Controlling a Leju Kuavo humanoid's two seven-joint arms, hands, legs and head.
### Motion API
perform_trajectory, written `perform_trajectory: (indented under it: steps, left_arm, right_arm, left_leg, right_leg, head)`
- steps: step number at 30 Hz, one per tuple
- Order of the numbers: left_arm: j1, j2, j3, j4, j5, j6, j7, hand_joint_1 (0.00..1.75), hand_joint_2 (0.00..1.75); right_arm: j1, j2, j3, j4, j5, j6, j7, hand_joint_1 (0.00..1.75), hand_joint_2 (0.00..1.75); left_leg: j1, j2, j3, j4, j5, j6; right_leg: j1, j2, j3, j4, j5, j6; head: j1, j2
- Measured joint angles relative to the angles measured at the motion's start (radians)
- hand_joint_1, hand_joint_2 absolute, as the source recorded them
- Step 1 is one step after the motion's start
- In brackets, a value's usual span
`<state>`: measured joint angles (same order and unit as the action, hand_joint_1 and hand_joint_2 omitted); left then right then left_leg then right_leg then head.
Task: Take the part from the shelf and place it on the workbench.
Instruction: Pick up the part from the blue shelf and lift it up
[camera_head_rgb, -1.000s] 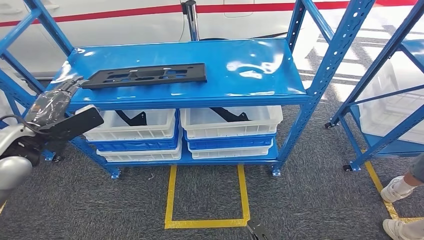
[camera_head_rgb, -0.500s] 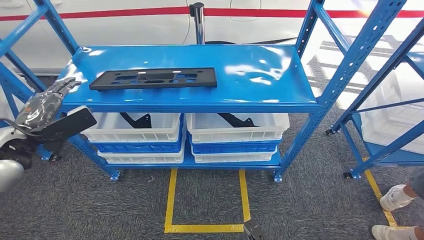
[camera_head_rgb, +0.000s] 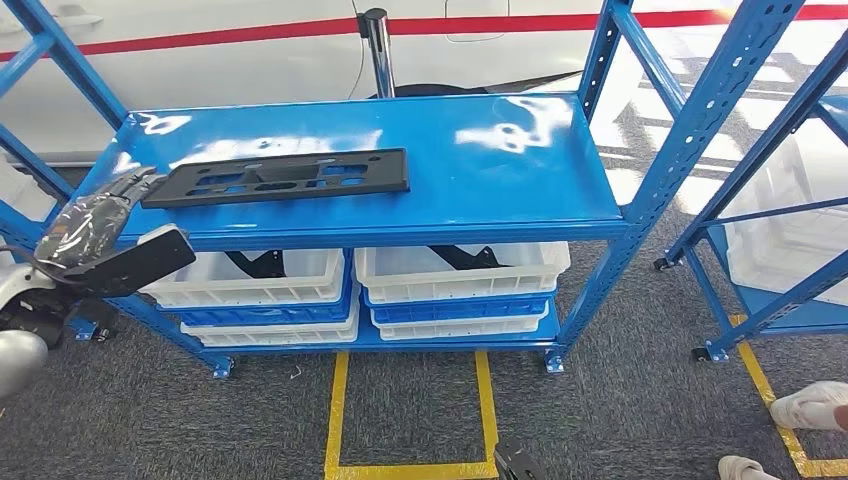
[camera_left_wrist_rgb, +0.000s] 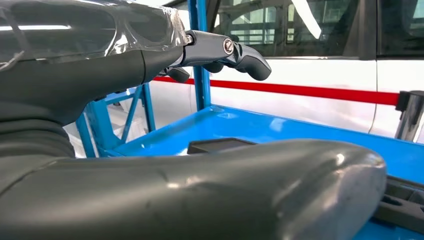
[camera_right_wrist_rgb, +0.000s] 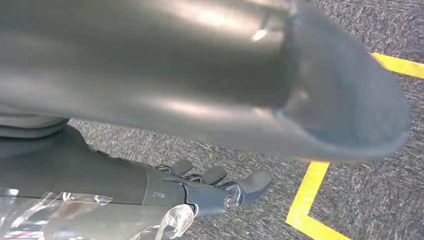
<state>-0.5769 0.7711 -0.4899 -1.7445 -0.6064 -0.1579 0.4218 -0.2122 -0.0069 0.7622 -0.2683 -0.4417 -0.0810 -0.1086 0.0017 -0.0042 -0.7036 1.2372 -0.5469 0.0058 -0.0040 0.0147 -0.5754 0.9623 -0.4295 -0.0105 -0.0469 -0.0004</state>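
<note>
- view has shifted between the earlier frames and now: the whole scene slides, so the camera moved, not the things. the shelf (camera_head_rgb: 400, 215) sits a little lower and more to the left than half a second ago.
- the part (camera_head_rgb: 277, 176) lies flat on the top deck, as before, toward its left end, untouched.
- left hand (camera_head_rgb: 100, 215) stays just beside the part's left end, at the deck's front-left corner, apart from it. fingers (camera_left_wrist_rgb: 235, 50) stretched and spread, thumb apart, holding nothing. in the left wrist view the part (camera_left_wrist_rgb: 400, 200) lies beyond the thumb.
- judgement: approach step, grasp not yet begun; the hand is lined up with the part's near end.
- right hand (camera_right_wrist_rgb: 215, 192) hangs over the carpet (camera_right_wrist_rgb: 360, 30) near yellow tape (camera_right_wrist_rgb: 310, 200), fingers loosely spread, empty.
- part: matte black, thin, long rectangular plate with several cut-outs; looks like rigid plastic.
- deck: glossy blue painted metal, strong glare patches; probably slick, so the part may slide if pushed.
- white bins (camera_head_rgb: 455, 268) below, on blue trays.
- table not seen.
</note>
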Motion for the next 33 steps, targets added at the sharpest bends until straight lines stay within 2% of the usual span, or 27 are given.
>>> perform_trajectory:
  steps: [1,3,4,5,7,9,10,11,13,14,15,16,18,20,21,23,25,27,29,30,31,33]
  left_arm:
    - [0.002,0.000,0.000,0.000,0.000,-0.001,-0.001,0.00,0.00]
    - [0.001,0.000,0.001,-0.001,0.001,-0.001,-0.003,0.00,0.00]
    - [0.001,-0.001,0.001,-0.002,0.003,-0.002,-0.004,0.00,0.00]
    - [0.000,-0.001,0.002,-0.004,0.007,-0.002,-0.007,0.00,0.00]
    - [-0.001,-0.001,0.005,-0.007,0.014,-0.002,-0.012,0.00,0.00]
    - [-0.006,-0.002,0.009,-0.012,0.019,-0.002,-0.019,0.00,0.00]
    - [-0.009,-0.003,0.009,-0.014,0.020,-0.002,-0.022,0.00,0.00]
    - [-0.011,-0.005,0.008,-0.016,0.021,-0.004,-0.026,0.00,0.00]
    - [-0.013,-0.013,0.000,-0.017,0.021,-0.009,-0.033,0.00,0.00]
    - [-0.012,-0.017,-0.004,-0.017,0.021,-0.012,-0.035,0.00,0.00]
    - [-0.012,-0.022,-0.007,-0.018,0.021,-0.014,-0.037,0.00,0.00]
    - [-0.013,-0.025,-0.010,-0.019,0.021,-0.017,-0.038,0.00,0.00]
    - [-0.017,-0.032,-0.014,-0.020,0.021,-0.022,-0.038,0.00,0.00]
    - [-0.022,-0.040,-0.023,-0.020,0.025,-0.027,-0.038,0.00,0.00]
    - [-0.024,-0.044,-0.027,-0.020,0.031,-0.027,-0.038,0.00,0.00]
    - [-0.027,-0.052,-0.030,-0.021,0.051,-0.018,-0.040,0.00,0.00]
    - [-0.029,-0.058,-0.029,-0.023,0.067,-0.005,-0.046,0.00,0.87]
    - [-0.028,-0.063,-0.031,-0.026,0.071,-0.002,-0.053,0.00,1.75]
    - [-0.025,-0.069,-0.040,-0.028,0.060,-0.017,-0.057,0.00,1.75]
    - [-0.025,-0.071,-0.045,-0.030,0.052,-0.028,-0.058,0.00,1.75]
    - [-0.026,-0.074,-0.051,-0.034,0.044,-0.037,-0.058,0.00,1.75]
    - [-0.031,-0.077,-0.059,-0.043,0.030,-0.053,-0.055,0.00,1.75]
  right_arm:
    - [0.001,0.000,0.000,0.000,0.000,0.000,0.000,0.00,0.00]
    - [0.002,0.001,0.000,0.000,0.000,0.000,0.001,0.00,0.00]
    - [0.000,0.002,0.000,0.000,0.001,0.000,0.001,0.00,0.00]
    - [-0.002,0.003,0.000,0.000,0.001,0.000,0.002,0.00,0.00]
    - [-0.003,0.005,0.000,0.000,0.001,0.000,0.003,0.00,0.00]
    - [-0.003,0.006,0.000,0.000,0.002,0.001,0.003,0.00,0.00]
    - [-0.004,0.007,0.000,0.000,0.002,0.001,0.002,0.00,0.44]
    - [-0.005,0.007,0.000,0.000,0.002,0.001,0.002,0.00,0.87]
    - [-0.008,0.008,0.000,0.001,0.003,0.003,0.003,0.00,1.75]
    - [-0.008,0.008,0.000,0.001,0.003,0.004,0.003,0.00,1.75]
    - [-0.006,0.008,0.000,0.001,0.003,0.005,0.003,0.00,1.75]
    - [-0.005,0.008,0.000,0.001,0.004,0.006,0.003,0.00,1.75]
    - [-0.004,0.008,0.000,0.001,0.004,0.007,0.003,0.00,1.75]
    - [-0.006,0.008,0.000,0.002,0.006,0.008,0.003,0.00,1.75]
    - [-0.007,0.007,0.001,0.003,0.006,0.008,0.004,0.00,1.75]
    - [-0.008,0.009,0.001,0.003,0.008,0.008,0.004,0.00,1.75]
    - [-0.010,0.011,0.001,0.003,0.010,0.008,0.004,0.00,1.75]
    - [-0.011,0.012,0.001,0.003,0.012,0.008,0.004,0.00,1.75]
    - [-0.010,0.013,0.001,0.003,0.013,0.010,0.004,0.00,1.75]
    - [-0.009,0.014,0.001,0.003,0.014,0.011,0.004,0.00,1.75]
    - [-0.009,0.014,0.001,0.003,0.015,0.011,0.004,0.00,1.75]
    - [-0.010,0.015,0.001,0.003,0.018,0.011,0.004,0.00,1.75]
  left_leg:
    - [0.000,0.000,0.005,-0.043,0.035,0.001]
    - [-0.002,0.000,0.043,-0.187,0.141,0.008]
    - [-0.006,0.000,0.058,-0.244,0.176,0.014]
    - [-0.010,0.000,0.067,-0.278,0.194,0.023]
    - [-0.014,-0.002,0.080,-0.299,0.191,0.038]
    - [-0.009,-0.003,0.105,-0.312,0.191,0.047]
    - [-0.006,-0.003,0.118,-0.315,0.188,0.050]
    - [-0.007,-0.002,0.127,-0.317,0.184,0.053]
    - [-0.011,-0.002,0.141,-0.317,0.169,0.057]
    - [-0.014,-0.002,0.149,-0.317,0.162,0.057]
    - [-0.016,-0.003,0.158,-0.317,0.154,0.058]
    - [-0.018,-0.003,0.169,-0.317,0.145,0.058]
    - [-0.021,-0.004,0.190,-0.317,0.128,0.057]
    - [-0.023,-0.004,0.201,-0.318,0.114,0.052]
    - [-0.023,-0.004,0.202,-0.315,0.109,0.048]
    - [-0.023,-0.005,0.205,-0.309,0.101,0.040]
    - [-0.020,-0.003,0.192,-0.270,0.077,0.029]
    - [-0.013,-0.002,0.132,-0.152,0.021,0.015]
    - [-0.007,-0.002,0.057,-0.023,-0.028,0.008]
    - [-0.004,-0.002,0.037,-0.002,-0.028,0.005]
    - [-0.002,-0.002,0.037,-0.023,-0.005,0.002]
    - [0.003,-0.001,0.086,-0.165,0.085,-0.002]
  right_leg:
    - [0.000,0.001,0.013,0.000,-0.009,0.001]
    - [0.001,0.002,0.039,-0.001,-0.027,0.006]
    - [0.002,0.002,0.046,-0.003,-0.034,0.010]
    - [0.002,0.001,0.051,-0.007,-0.039,0.016]
    - [0.003,-0.001,0.063,-0.015,-0.042,0.027]
    - [0.006,-0.003,0.067,0.001,-0.049,0.037]
    - [0.006,-0.004,0.049,0.039,-0.059,0.041]
    - [0.006,-0.004,0.015,0.099,-0.077,0.044]
    - [0.006,-0.005,-0.080,0.236,-0.120,0.047]
    - [0.007,-0.005,-0.118,0.275,-0.133,0.046]
    - [0.009,-0.005,-0.138,0.278,-0.127,0.043]
    - [0.012,-0.005,-0.140,0.245,-0.100,0.037]
    - [0.020,-0.005,-0.105,0.108,0.001,0.021]
    - [0.028,-0.006,-0.073,-0.001,0.071,0.005]
    - [0.030,-0.006,-0.067,-0.024,0.084,0.000]
    - [0.029,-0.006,-0.059,-0.030,0.084,-0.006]
    - [0.025,-0.007,-0.047,-0.035,0.079,-0.013]
    - [0.023,-0.006,-0.041,-0.036,0.074,-0.016]
    - [0.022,-0.004,-0.039,-0.035,0.069,-0.016]
    - [0.022,-0.004,-0.038,-0.034,0.066,-0.015]
    - [0.022,-0.003,-0.035,-0.033,0.063,-0.014]
    - [0.020,-0.003,-0.027,-0.030,0.056,-0.009]
  head:
    - [0.000,0.000]
    - [0.000,0.000]
    - [0.000,0.000]
    - [0.000,0.000]
    - [-0.001,0.000]
    - [0.000,0.000]
    - [0.001,0.000]
    - [0.002,0.000]
    - [0.004,0.000]
    - [0.004,0.000]
    - [0.004,0.000]
    - [0.004,0.000]
    - [0.005,0.000]
    - [0.004,0.000]
    - [0.005,0.000]
    - [0.006,0.000]
    - [0.005,0.000]
    - [0.004,0.000]
    - [0.004,0.000]
    - [0.004,0.000]
    - [0.004,0.000]
    - [0.004,0.000]
